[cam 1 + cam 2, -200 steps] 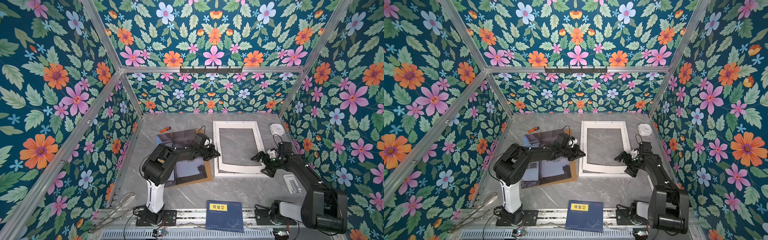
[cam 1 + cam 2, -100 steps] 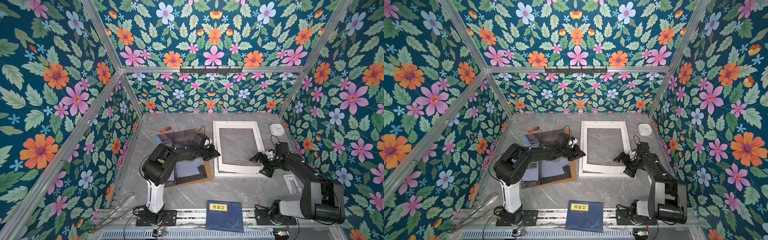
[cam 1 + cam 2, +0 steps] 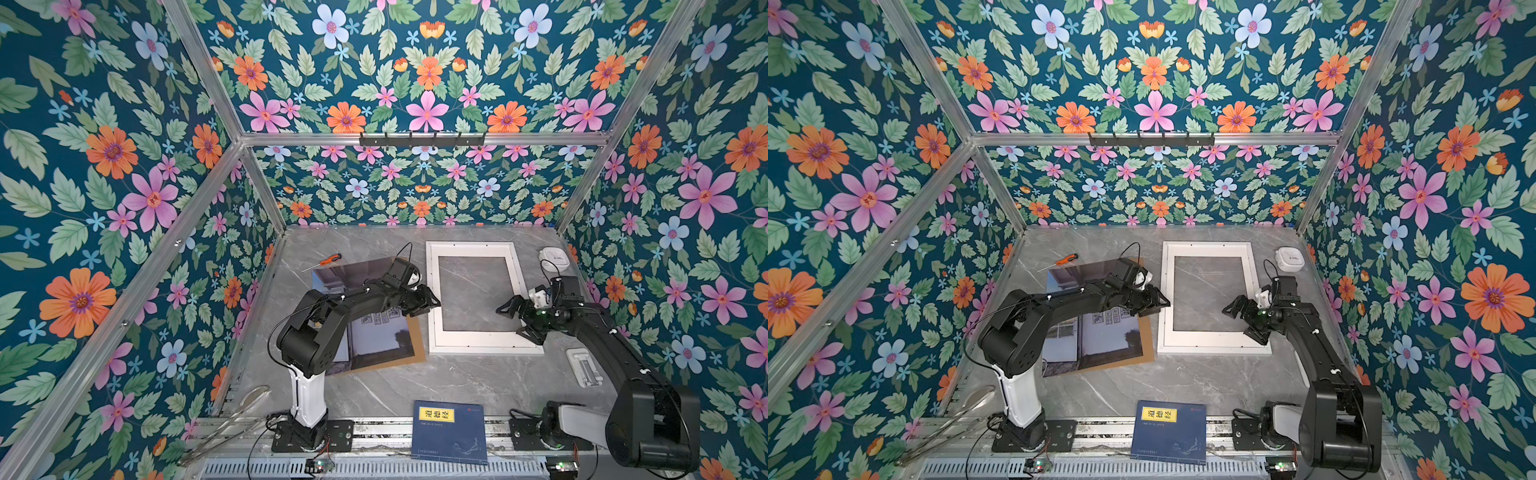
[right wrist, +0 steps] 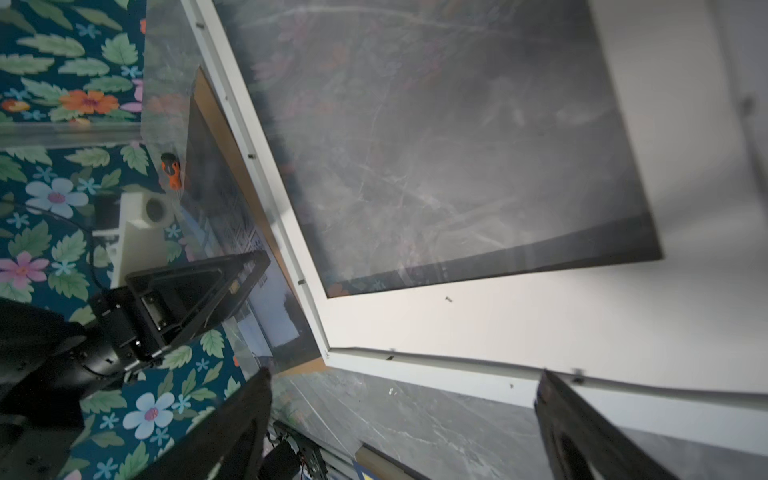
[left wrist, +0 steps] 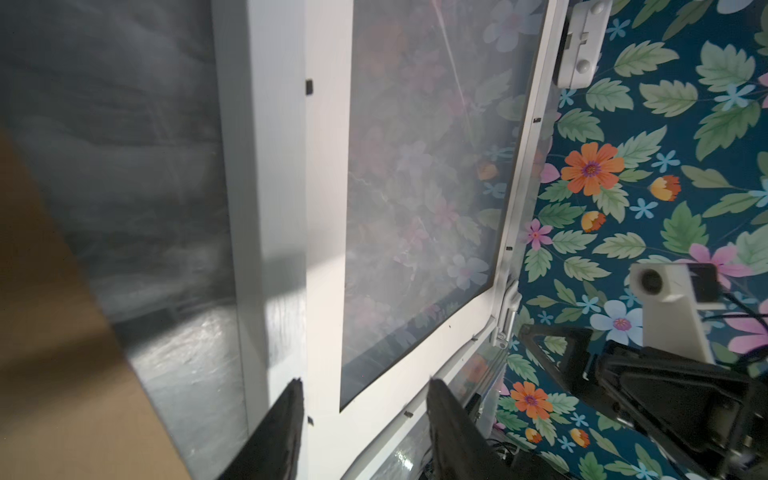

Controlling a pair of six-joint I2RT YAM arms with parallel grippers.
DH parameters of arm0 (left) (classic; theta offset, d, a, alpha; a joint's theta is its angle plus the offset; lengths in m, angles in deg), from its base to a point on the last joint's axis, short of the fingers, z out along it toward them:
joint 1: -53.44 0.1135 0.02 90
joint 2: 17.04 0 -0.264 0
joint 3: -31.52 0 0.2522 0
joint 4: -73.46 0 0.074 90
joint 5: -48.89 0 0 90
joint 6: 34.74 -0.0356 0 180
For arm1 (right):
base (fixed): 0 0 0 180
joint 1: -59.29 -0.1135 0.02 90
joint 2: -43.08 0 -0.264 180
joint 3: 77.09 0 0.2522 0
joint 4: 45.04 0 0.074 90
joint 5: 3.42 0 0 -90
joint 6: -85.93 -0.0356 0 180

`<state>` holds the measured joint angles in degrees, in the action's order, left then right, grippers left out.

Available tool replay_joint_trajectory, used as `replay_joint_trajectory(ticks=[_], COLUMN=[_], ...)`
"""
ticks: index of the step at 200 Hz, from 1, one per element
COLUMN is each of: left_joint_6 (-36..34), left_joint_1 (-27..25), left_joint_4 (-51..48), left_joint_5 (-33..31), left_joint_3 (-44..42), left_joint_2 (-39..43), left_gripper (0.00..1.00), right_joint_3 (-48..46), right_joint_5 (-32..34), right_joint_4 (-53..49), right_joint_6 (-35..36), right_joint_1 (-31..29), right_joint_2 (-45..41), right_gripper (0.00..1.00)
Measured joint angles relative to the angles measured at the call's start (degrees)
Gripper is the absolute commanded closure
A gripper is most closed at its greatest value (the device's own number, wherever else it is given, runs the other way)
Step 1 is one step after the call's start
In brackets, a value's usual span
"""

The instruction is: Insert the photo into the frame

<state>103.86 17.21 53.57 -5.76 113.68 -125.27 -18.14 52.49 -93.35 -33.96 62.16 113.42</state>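
1. Large white rectangular picture frame, narrow moulded rails. It lies flat on the grey marble-patterned tabletop. Held within its rails: a wide flat white card border, with grey marble showing through the opening.

2. Large rectangular photo of a pale room with small pictures on its wall. It lies flat on a plain brown backing board, just left of the frame and outside it. My left arm crosses above it.

3. My left gripper: fingers about half apart, one on each side of the frame's left rail. I cannot tell whether they touch it. Nothing is carried.

4. My right gripper: jaws spread wide over the frame's right side near its front corner, holding nothing.

5. Dark blue book with a yellow label: closed, at the table's front edge, well apart from the frame.
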Motion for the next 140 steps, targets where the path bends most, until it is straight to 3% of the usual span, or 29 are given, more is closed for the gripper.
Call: replay_joint_trajectory(ticks=[74,140], left_joint_6=[-7.54,-12.98], left_joint_1=[3.78,14.95], left_joint_4=[-10.95,-17.38], left_joint_5=[-3.87,-6.34], left_joint_3=[-1.31,-7.74], left_joint_2=[5.27,13.40], left_gripper=[0.41,0.33], right_joint_3=[6.75,16.65], right_joint_5=[2.58,2.95], right_joint_4=[2.08,6.47], right_joint_6=[-2.69,-2.73], right_joint_1=[-18.47,-30.51], right_joint_2=[6.86,18.91], right_gripper=[0.03,0.05])
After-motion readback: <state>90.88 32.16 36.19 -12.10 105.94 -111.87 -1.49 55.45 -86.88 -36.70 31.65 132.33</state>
